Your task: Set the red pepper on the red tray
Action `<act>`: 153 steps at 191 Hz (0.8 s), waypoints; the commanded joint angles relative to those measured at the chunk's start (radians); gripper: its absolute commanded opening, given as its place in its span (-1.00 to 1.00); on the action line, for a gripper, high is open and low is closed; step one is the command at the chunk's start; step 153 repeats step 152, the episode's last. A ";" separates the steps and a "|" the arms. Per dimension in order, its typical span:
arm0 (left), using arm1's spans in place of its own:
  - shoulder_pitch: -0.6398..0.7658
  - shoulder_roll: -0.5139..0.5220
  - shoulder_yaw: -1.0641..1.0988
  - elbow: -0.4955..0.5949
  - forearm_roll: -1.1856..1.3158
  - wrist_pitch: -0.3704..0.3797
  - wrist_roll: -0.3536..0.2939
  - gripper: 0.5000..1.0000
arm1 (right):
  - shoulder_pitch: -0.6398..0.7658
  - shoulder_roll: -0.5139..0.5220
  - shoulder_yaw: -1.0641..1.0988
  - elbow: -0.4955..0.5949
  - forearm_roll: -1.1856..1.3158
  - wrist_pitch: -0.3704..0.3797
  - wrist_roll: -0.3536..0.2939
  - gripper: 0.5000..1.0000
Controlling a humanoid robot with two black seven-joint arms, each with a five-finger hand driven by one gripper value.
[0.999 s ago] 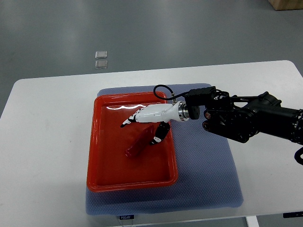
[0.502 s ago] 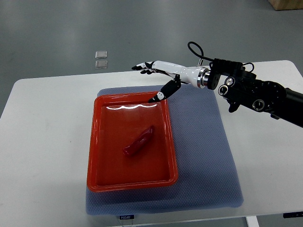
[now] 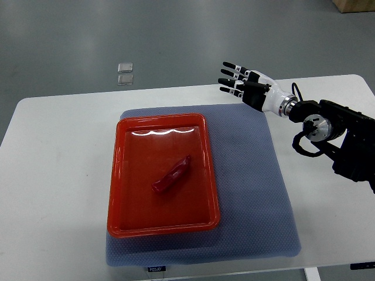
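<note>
Red pepper (image 3: 171, 174) is seen lying inside the red tray (image 3: 120, 175).
Little risk is judged: the right hand (image 3: 246, 88), fingers spread and empty, is held well apart above the counter (image 3: 58, 152).

I see a glossy red pepper (image 3: 171, 175) on a shiny red plastic tray (image 3: 123, 199), over a textured blue-grey mat (image 3: 258, 193) on a white table (image 3: 58, 175).

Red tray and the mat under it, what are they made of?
Red tray: probably hard plastic, glossy; bright glare streaks along its far inner edge. Mat: looks like soft blue-grey rubber or foam mesh, matte with a fine dotted texture. Neither is certain from above.
</note>
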 commanded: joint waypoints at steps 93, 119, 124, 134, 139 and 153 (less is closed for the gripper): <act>0.000 0.000 0.000 0.000 0.000 0.000 0.000 1.00 | -0.082 0.009 0.012 -0.036 0.182 0.004 -0.016 0.65; 0.000 0.000 0.000 0.000 0.000 0.000 0.000 1.00 | -0.088 0.009 0.012 -0.034 0.180 0.010 -0.016 0.66; 0.000 0.000 0.000 0.000 0.000 0.000 0.000 1.00 | -0.090 0.009 0.012 -0.034 0.180 0.013 -0.016 0.66; 0.000 0.000 0.000 0.000 0.000 0.000 0.000 1.00 | -0.090 0.009 0.012 -0.034 0.180 0.022 -0.016 0.66; 0.000 0.000 0.000 0.000 0.000 0.000 0.000 1.00 | -0.091 0.007 0.014 -0.034 0.182 0.030 -0.016 0.65; 0.000 0.000 0.000 0.000 0.000 0.000 0.000 1.00 | -0.091 0.007 0.012 -0.034 0.180 0.042 -0.016 0.66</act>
